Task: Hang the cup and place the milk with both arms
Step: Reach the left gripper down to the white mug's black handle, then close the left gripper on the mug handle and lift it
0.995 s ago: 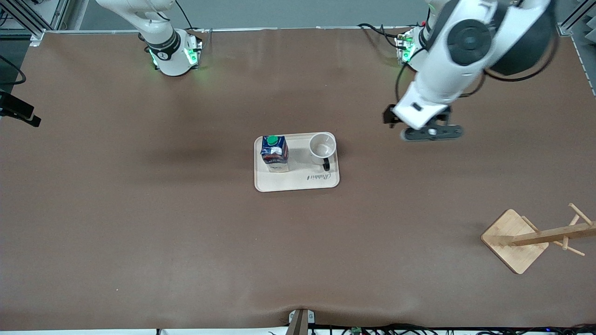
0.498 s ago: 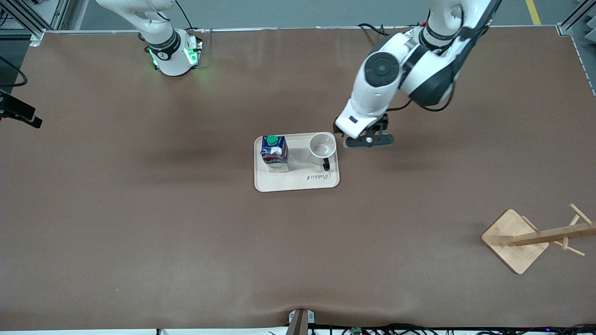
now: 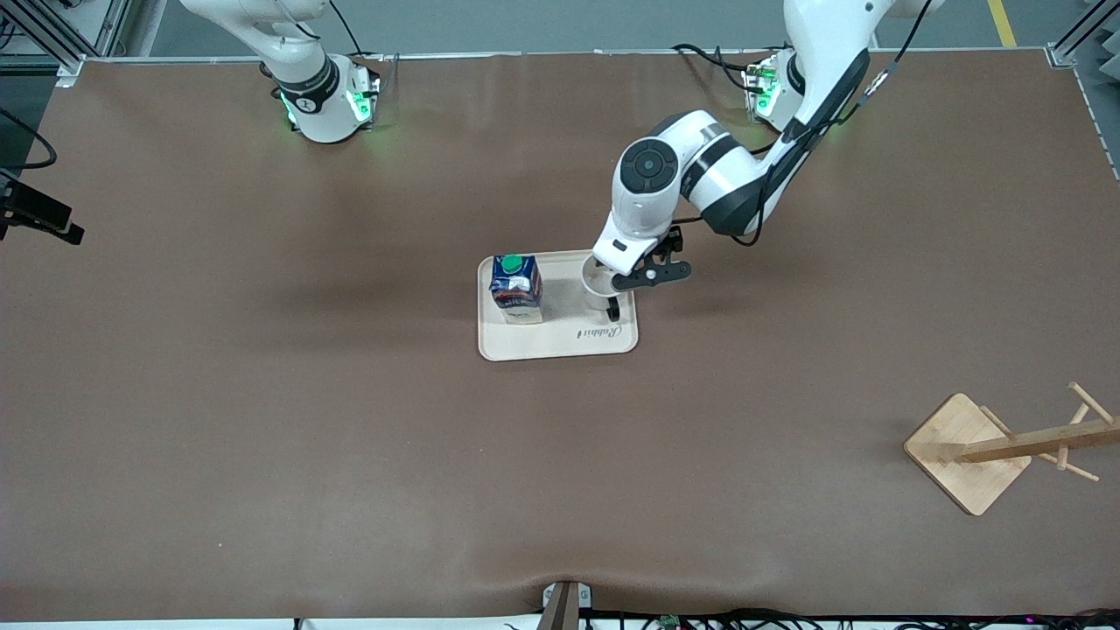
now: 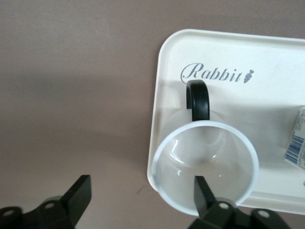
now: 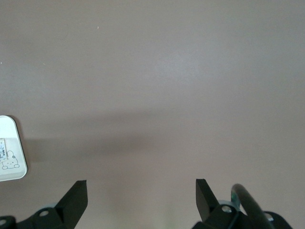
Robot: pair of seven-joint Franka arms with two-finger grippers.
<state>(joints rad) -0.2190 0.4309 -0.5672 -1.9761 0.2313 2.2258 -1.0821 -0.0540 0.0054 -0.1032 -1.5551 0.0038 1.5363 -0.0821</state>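
Observation:
The cup (image 3: 601, 282) stands upright on a cream tray (image 3: 560, 343), its black handle (image 3: 614, 309) pointing toward the front camera. The milk (image 3: 515, 288) stands on the same tray, beside the cup toward the right arm's end. My left gripper (image 3: 652, 276) is open and empty above the tray's edge beside the cup. In the left wrist view its fingers straddle the cup's wall: one fingertip (image 4: 202, 186) is over the cup (image 4: 207, 167), the other over bare table; the gripper (image 4: 142, 183) holds nothing. My right gripper (image 5: 141, 187) is open over bare table; it is at the left edge of the front view.
A wooden cup rack (image 3: 1006, 446) with pegs stands on a square base near the front camera at the left arm's end of the table. The tray reads "Rabbit" (image 4: 217, 74). A white rounded corner (image 5: 12, 162) shows at the edge of the right wrist view.
My left arm has swung from the left arm's end of the table toward the tray and lowered, bringing its open gripper to the cup. The cup, milk and right arm have not moved.

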